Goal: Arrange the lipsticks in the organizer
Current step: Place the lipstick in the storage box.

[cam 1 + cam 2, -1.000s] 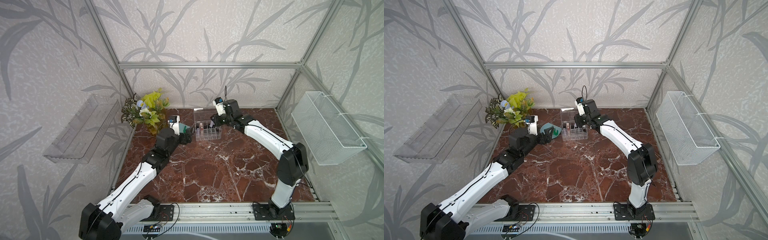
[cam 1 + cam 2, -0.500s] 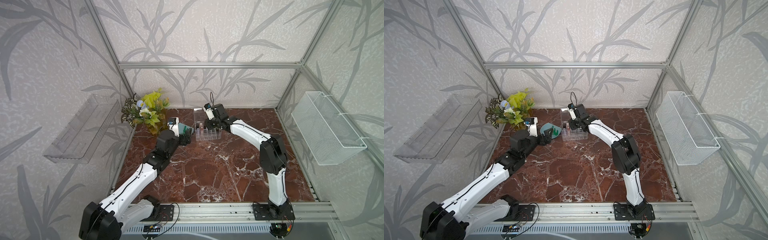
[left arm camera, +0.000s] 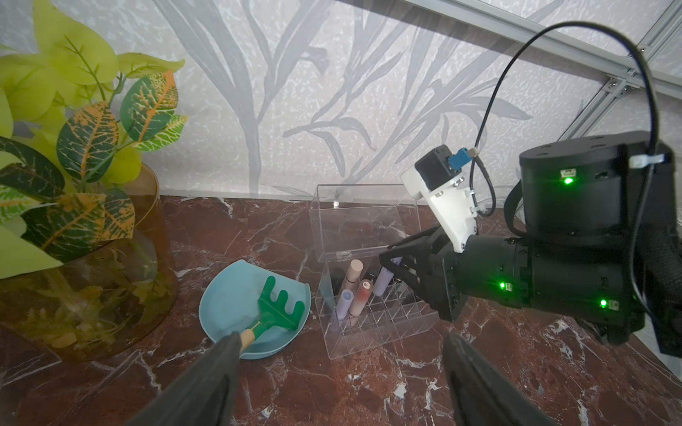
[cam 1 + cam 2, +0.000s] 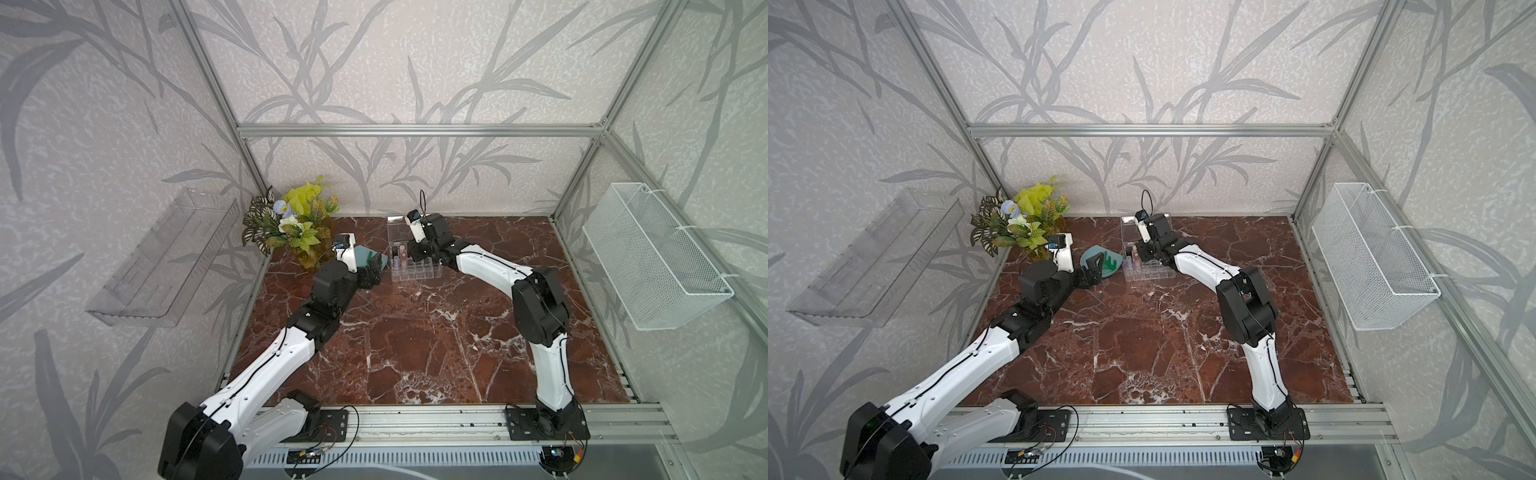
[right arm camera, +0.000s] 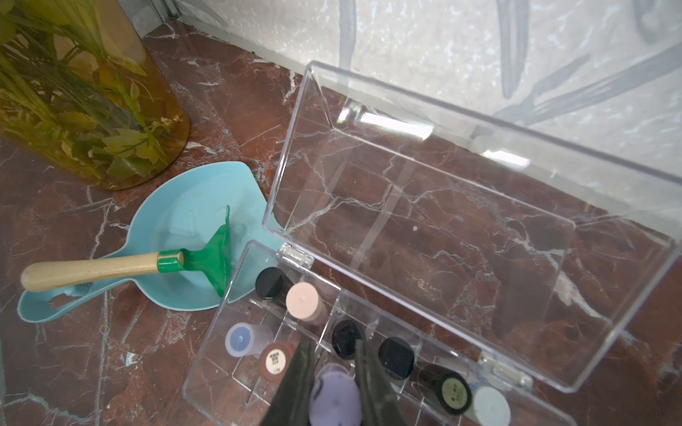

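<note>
Hidden behind the right arm in both top views: part of the organizer (image 4: 409, 272), at the back middle of the red marble table (image 4: 415, 353). Cut off by the frame edge in the right wrist view: its near side. Covered by a finger (image 3: 210, 376) of the left gripper (image 3: 341, 337): most of the wooden handle of the green toy rake (image 3: 280, 308). Too small to count from above: the lipsticks (image 4: 401, 255).

Amber glass vase (image 3: 92, 295), packed with artificial leaves. Blue dish (image 5: 177, 221) just beside the organizer, rake lying in it. Organizer lid (image 5: 461, 206) swung up; upright tubes in the compartments nearest the dish and along the hinge: black (image 5: 271, 283), pale pink (image 5: 302, 300), lilac-capped (image 5: 240, 339), reddish brown with a label (image 5: 277, 363), black (image 5: 347, 337), black (image 5: 396, 356), dark with a labelled top (image 5: 455, 391), white (image 5: 491, 405).

Pinched tight on a lilac lipstick (image 5: 334, 398), tilted, lower end down among the compartments, seated or not impossible to tell: the right gripper (image 5: 332, 350). Spread wide with nothing between the fingers, facing the organizer: the left gripper
</note>
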Controlling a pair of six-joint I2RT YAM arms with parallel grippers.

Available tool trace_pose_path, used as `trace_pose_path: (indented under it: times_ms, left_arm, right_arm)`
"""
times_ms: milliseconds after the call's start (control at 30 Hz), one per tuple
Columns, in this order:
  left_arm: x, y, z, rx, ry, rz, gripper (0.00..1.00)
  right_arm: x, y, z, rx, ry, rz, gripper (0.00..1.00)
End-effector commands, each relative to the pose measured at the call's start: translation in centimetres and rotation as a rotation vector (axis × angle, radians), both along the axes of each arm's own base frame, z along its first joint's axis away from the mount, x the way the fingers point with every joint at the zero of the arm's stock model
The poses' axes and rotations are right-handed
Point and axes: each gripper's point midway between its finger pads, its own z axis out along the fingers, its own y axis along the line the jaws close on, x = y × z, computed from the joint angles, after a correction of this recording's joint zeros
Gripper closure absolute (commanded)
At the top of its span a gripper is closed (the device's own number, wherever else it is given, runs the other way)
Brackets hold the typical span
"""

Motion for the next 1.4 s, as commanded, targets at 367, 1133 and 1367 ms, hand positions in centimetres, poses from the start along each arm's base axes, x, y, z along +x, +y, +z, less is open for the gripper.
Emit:
trace_pose_path:
  times_ms: [367,1133,1367]
  left_arm:
    - [0.5,0.7,0.4,0.014,-0.043,0.033,0.13]
    - [0.2,1.2,-0.6,0.025,-0.027,0.054,0.13]
    - [-0.3,1.1,-0.2,0.029,-0.054,0.030,0.12]
  right_arm:
    - [0.2,0.1,-1.6,0.018,-0.041,-0.016,0.91]
    - [-0.7,-0.3,0.2,0.056,-0.067,-0.031,0.42]
    - [-3.5,-2.2,5.6,0.075,-0.108,-0.054,0.25]
